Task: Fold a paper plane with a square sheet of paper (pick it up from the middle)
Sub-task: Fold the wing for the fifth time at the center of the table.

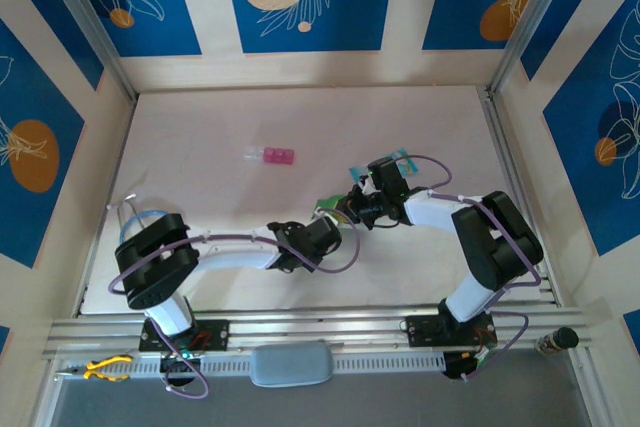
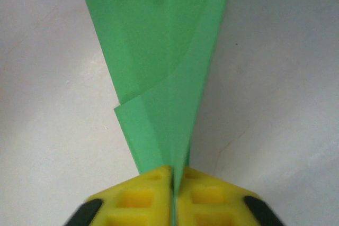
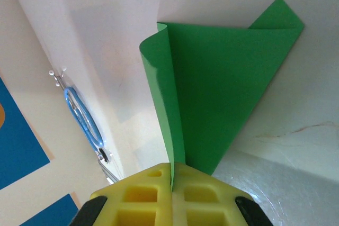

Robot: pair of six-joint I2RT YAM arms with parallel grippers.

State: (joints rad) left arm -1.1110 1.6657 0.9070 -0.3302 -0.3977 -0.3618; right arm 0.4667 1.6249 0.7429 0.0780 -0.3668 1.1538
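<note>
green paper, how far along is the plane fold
Done: the green sheet is doubled over, its layers overlapping. In hand: the left hand and right hand are each pinched shut on it. Left: no pointed dart with a centre ridge shows yet, so several folds likely remain.

Counts: one left gripper [image 2: 172, 175], one right gripper [image 3: 172, 175], one sheet [image 3: 222, 88], one pink block [image 1: 270, 155], one blue packet [image 1: 404, 161], one blue loop [image 3: 82, 115].
</note>
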